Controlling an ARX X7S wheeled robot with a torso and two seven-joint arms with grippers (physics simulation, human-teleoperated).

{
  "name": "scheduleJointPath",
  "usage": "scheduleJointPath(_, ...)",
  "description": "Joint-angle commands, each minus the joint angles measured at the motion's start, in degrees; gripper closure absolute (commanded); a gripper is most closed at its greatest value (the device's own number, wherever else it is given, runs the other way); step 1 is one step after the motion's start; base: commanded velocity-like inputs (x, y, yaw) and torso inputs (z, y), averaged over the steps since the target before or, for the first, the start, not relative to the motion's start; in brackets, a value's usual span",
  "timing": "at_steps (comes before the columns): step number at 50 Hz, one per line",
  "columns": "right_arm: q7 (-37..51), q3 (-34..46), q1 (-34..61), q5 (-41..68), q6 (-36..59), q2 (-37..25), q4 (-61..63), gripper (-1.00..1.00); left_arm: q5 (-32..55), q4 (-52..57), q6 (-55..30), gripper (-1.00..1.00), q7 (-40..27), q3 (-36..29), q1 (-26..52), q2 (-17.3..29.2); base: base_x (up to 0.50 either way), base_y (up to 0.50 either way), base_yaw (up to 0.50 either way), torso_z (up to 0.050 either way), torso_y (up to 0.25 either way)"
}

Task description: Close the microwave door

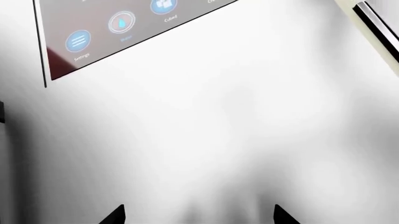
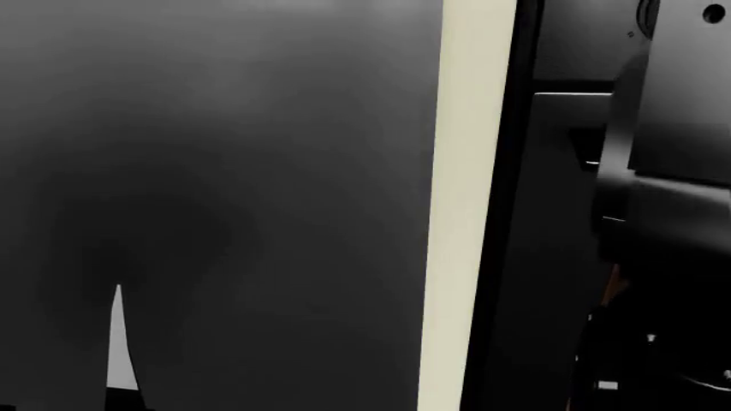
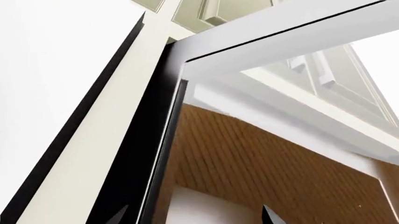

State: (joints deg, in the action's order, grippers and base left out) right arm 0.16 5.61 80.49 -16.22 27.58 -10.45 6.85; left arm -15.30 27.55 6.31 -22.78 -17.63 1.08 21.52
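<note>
Before your right hand (image 3: 194, 213), fingers apart, the dark glass microwave door (image 3: 156, 154) stands edge-on, long axis upright; left hand (image 1: 198, 213) likewise spread.

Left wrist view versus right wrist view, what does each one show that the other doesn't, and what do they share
Only the left wrist view shows a touch panel with round blue icons, set in a plain white surface. Only the right wrist view shows a dark-edged frame, a brown ribbed wall and pale cabinet fronts. Both show just two dark fingertips: left gripper, right gripper, apparently open.

both tools spread wide, left tool (image 1: 199, 214) and right tool (image 3: 194, 215) showing only dark fingertips
</note>
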Motion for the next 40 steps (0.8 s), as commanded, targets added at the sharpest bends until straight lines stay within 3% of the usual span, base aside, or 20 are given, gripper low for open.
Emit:
scheduleJointPath(1, 0.7, -0.3, 1.6, 1.4, -0.5, 0.3, -4.6, -1.0, 0.2, 0.1, -0.2, -1.0, 0.0, 0.0, 0.2, 0.2, 0.0, 0.0, 0.0, 0.0, 0.0)
scheduleJointPath(40, 3.7, -4.7, 7.3, 8.7, -6.0, 1.4, -23.2, -1.0, 2.2, -1.2, -0.3, -1.0, 0.5, 0.2, 2.8, 1.0, 0.0, 0.0, 0.0, 0.0, 0.0)
